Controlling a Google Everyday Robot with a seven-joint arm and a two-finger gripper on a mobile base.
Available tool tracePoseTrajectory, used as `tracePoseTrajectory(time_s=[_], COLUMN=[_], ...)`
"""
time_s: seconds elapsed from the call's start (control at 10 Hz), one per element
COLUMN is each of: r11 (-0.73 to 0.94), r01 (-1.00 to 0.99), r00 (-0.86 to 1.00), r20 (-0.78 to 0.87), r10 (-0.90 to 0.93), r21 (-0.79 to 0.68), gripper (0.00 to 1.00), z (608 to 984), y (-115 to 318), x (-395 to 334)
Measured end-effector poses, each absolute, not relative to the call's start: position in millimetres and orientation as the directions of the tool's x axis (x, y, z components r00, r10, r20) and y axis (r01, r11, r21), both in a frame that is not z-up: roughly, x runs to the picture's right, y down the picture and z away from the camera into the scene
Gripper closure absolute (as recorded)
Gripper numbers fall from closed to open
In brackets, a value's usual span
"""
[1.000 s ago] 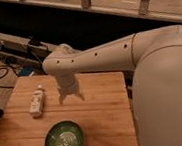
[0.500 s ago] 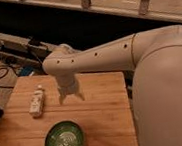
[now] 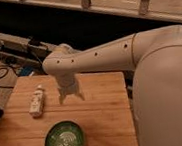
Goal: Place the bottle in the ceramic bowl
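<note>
White claw point(image 3: 71, 98), jaws apart, beside bottle point(image 3: 36, 101)

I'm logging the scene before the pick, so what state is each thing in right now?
bottle: lying flat on the wooden table, cap on, not held.
ceramic bowl: upright, empty, near the table's front edge.
gripper: open, holding nothing, pointing down over the table beside the bottle.
</note>
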State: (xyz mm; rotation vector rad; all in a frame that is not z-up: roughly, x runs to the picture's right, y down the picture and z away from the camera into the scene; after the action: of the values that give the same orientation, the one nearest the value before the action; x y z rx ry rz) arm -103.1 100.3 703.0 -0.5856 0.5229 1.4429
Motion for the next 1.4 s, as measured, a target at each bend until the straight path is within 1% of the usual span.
tracePoseTrajectory(time_s=[0.2, 0.5, 0.7, 1.0, 1.2, 1.4], r11=[0.048, 0.121, 0.152, 0.15, 0.176, 0.183], r01=[-0.998, -0.991, -0.984, -0.973, -0.959, -0.957], r00=[0.064, 0.13, 0.177, 0.214, 0.262, 0.269], r20=[-0.629, -0.55, -0.498, -0.459, -0.455, -0.458], r10=[0.775, 0.825, 0.849, 0.862, 0.851, 0.847], r21=[-0.042, -0.053, -0.091, -0.173, -0.221, -0.224], gripper=[0.35, 0.35, 0.35, 0.35, 0.35, 0.35], z=[706.5, 727.7, 750.8, 776.4, 784.2, 786.5], y=[92.9, 58.0, 30.9, 11.9, 10.8, 9.6], x=[-102.8, -133.1, -154.9, -207.4, -249.4, -254.9])
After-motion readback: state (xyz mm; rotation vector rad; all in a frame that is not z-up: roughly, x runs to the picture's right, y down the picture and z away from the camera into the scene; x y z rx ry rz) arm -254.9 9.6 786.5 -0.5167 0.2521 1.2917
